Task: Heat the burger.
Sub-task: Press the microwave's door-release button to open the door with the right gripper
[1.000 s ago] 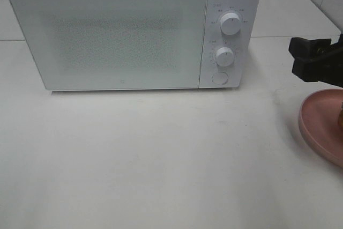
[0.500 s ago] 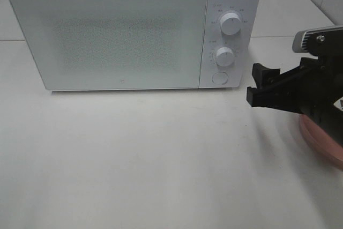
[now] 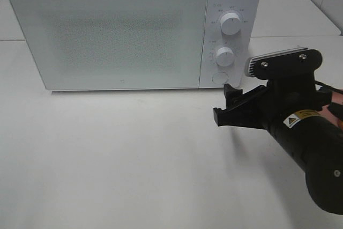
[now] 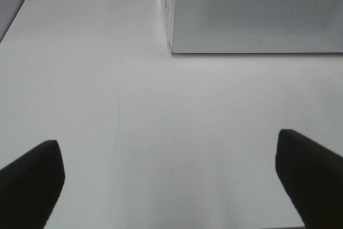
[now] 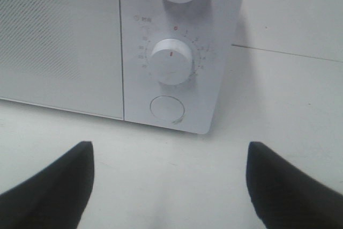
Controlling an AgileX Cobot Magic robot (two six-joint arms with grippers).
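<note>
The burger is hidden; only a sliver of its pink plate [image 3: 337, 99] shows behind my right arm at the right edge. The white microwave [image 3: 118, 36] stands at the back with its door shut. My right gripper [image 3: 224, 103] is open and empty, just in front of the control panel, below the round door button [image 3: 218, 78]. In the right wrist view the gripper [image 5: 170, 154] faces that button [image 5: 168, 108] and the lower knob [image 5: 171, 60]. My left gripper [image 4: 167, 143] is open and empty over bare table, near the microwave's left corner [image 4: 172, 46].
The upper knob [image 3: 231, 23] and lower knob [image 3: 224, 56] sit on the microwave's right panel. White table [image 3: 123, 154] stretches in front of the microwave. A tiled wall rises at the far right.
My right arm has swung left from the pink plate to the front of the microwave's control panel, now covering most of the plate. The microwave door stays shut.
</note>
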